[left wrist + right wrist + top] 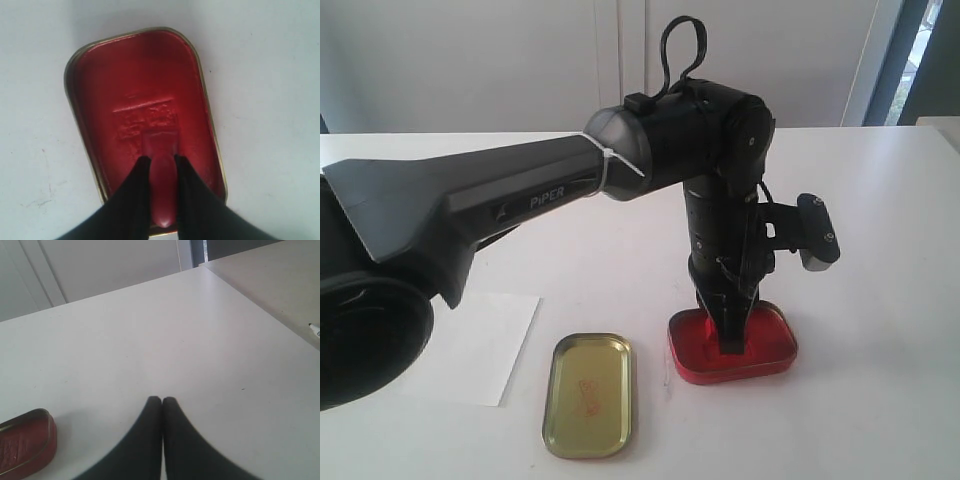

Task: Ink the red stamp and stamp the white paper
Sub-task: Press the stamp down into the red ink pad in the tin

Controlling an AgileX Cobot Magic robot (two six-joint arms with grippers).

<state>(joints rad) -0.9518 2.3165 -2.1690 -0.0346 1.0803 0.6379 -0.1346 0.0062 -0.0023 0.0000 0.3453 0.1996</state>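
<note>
As left pincer pinches the red stamp by its handle, base on ink tin pad, it's likely light, stiff, slick; right pincer pressed together beside tin; white paper left of tin.

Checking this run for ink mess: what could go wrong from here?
1. The left pincer holds the red stamp down in the ink tin. Nothing steadies the tin, since the right pincer is shut and away from it, so it may lift or slide as the stamp rises.
2. The gold lid lies between the tin and the white paper; a low carry might clip it.
</note>
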